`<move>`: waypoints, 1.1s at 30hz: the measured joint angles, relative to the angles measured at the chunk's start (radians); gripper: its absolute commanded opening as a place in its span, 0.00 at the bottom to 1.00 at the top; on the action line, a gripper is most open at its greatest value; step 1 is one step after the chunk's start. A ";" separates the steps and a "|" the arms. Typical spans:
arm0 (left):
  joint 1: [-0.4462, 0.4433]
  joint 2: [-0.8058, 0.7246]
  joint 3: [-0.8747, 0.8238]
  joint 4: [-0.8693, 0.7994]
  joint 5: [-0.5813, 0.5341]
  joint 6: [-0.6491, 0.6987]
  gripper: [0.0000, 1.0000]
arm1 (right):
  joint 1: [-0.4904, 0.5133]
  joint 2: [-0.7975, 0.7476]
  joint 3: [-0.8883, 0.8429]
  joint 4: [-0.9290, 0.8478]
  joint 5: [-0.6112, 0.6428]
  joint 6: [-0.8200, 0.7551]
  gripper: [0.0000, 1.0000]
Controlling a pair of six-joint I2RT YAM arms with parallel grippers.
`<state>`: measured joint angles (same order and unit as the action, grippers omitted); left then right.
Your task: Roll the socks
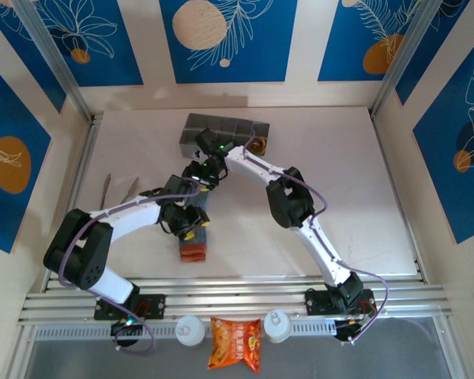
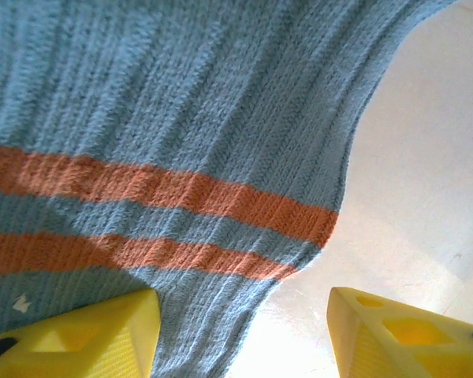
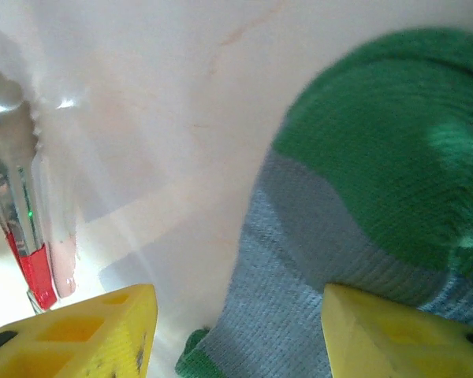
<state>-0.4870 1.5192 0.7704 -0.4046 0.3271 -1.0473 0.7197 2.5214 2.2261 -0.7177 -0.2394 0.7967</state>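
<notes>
A grey-blue sock (image 1: 197, 237) lies lengthwise in the middle of the table, its orange cuff (image 1: 193, 253) toward the arms. My left gripper (image 1: 188, 227) hovers over the cuff half. In the left wrist view the sock (image 2: 181, 102) shows two orange stripes (image 2: 181, 189), and the left gripper (image 2: 243, 335) is open with the sock's edge between its yellow fingers (image 2: 102, 335). My right gripper (image 1: 200, 172) hangs over the far end. There it (image 3: 240, 335) stands open over the grey fabric (image 3: 299, 299) just below the green toe (image 3: 386, 165).
Metal tongs (image 1: 118, 189) lie left of the sock; their red-tipped end (image 3: 31, 268) is close to my left arm. A grey compartment tray (image 1: 221, 130) stands behind the sock. An orange snack packet (image 1: 235, 343) rests on the near rail between two white knobs (image 1: 189, 329).
</notes>
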 measured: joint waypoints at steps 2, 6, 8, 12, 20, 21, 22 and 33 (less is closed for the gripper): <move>0.001 0.000 0.008 0.000 0.005 -0.001 0.64 | -0.003 -0.079 -0.093 0.031 0.008 -0.031 0.59; 0.001 -0.039 0.043 -0.013 0.005 -0.019 0.71 | -0.023 -0.341 -0.343 0.125 0.038 -0.077 0.59; 0.003 -0.085 0.075 -0.039 0.000 -0.032 0.71 | -0.044 -0.500 -0.477 0.194 0.060 -0.112 0.58; 0.023 -0.224 0.122 -0.130 -0.019 -0.081 0.64 | -0.071 -0.813 -0.774 0.359 0.121 -0.269 0.56; 0.072 -0.402 -0.079 -0.301 0.018 -0.288 0.64 | 0.233 -1.050 -1.323 0.646 0.159 -0.933 0.70; 0.072 -0.402 -0.117 -0.306 0.026 -0.319 0.64 | 0.278 -1.035 -1.347 0.645 0.159 -1.017 0.70; 0.072 -0.401 -0.148 -0.309 0.031 -0.347 0.64 | 0.315 -1.012 -1.358 0.644 0.162 -1.098 0.70; 0.072 -0.370 -0.208 -0.269 0.060 -0.466 0.61 | 0.385 -0.834 -1.362 0.740 0.242 -1.431 0.66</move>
<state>-0.4145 1.1492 0.5621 -0.6735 0.3870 -1.5131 1.1046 1.6875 0.8639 0.0227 0.0025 -0.6338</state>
